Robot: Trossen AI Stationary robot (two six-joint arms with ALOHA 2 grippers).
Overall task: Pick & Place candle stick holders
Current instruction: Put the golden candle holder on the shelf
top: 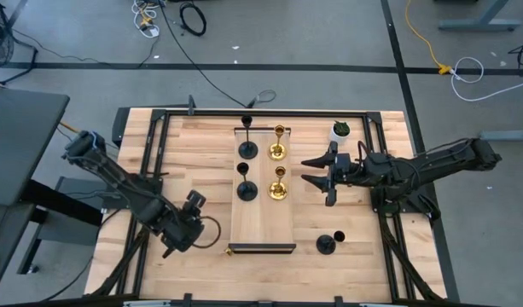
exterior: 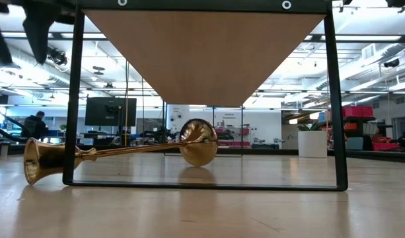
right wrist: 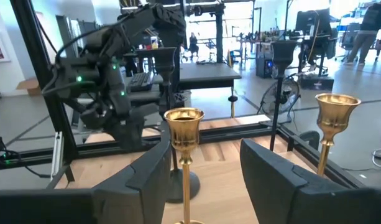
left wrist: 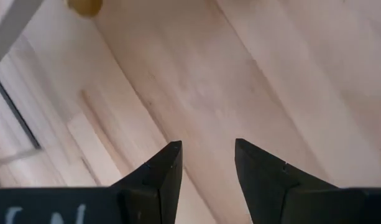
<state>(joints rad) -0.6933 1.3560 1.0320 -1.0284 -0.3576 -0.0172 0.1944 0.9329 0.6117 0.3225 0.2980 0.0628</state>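
One gold candle stick holder [right wrist: 184, 162] ahead of part-open right gripper [right wrist: 202, 168] fingers, ungrasped.

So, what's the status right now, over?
Right gripper open, fingers short of a gold holder on the board, not gripping. Left gripper open over the table. Nothing in the way.

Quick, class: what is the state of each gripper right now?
Left gripper: jaws open, holding nothing.
Right gripper: jaws open short of a gold candle stick holder, not yet closed.
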